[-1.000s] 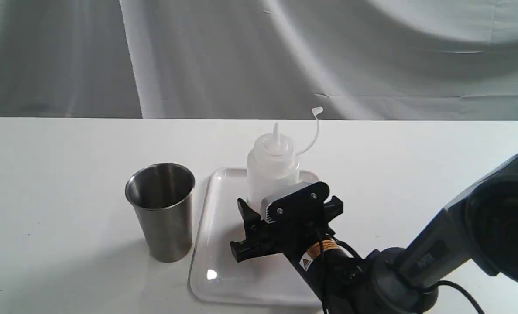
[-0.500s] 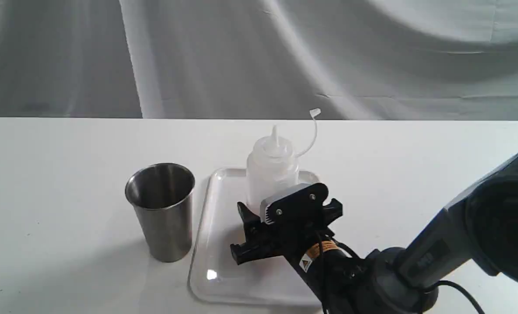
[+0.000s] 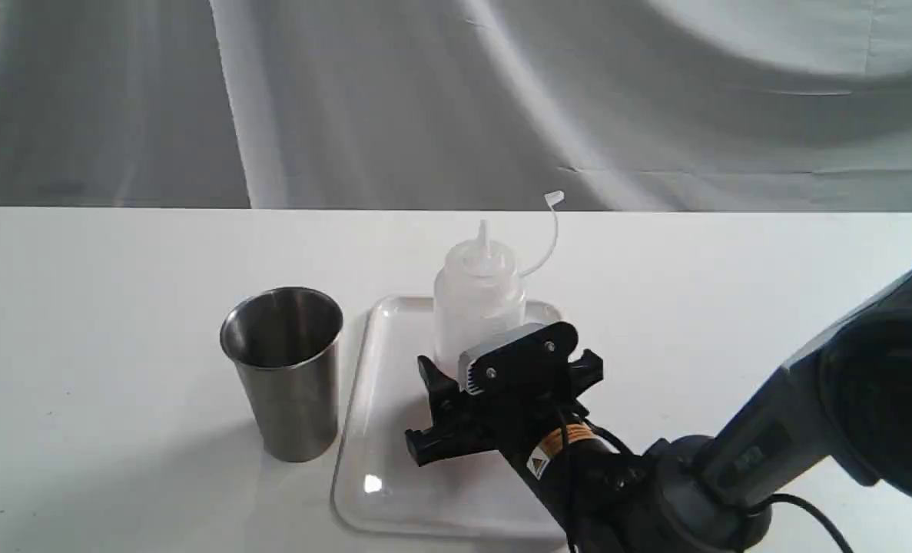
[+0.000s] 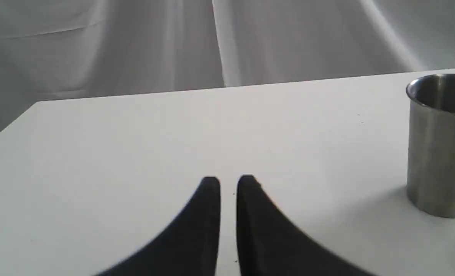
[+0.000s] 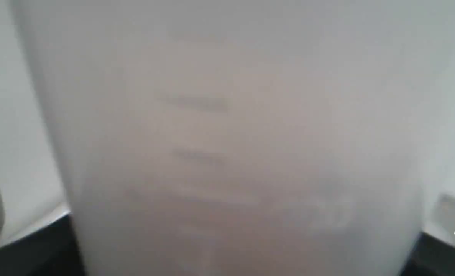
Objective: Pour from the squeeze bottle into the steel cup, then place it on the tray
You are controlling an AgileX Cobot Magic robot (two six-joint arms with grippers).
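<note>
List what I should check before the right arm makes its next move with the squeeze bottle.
1. The squeeze bottle stands upright: ok.
2. It is over the tray: ok.
3. Its base rests on the tray: cannot tell, the right hand hides it.
4. The right hand's grip: ok, in the wrist view the bottle fills the gap between its fingers.
5. The steel cup stands upright beside the tray: ok.
6. The left hand is empty, jaws nearly together: ok.
</note>
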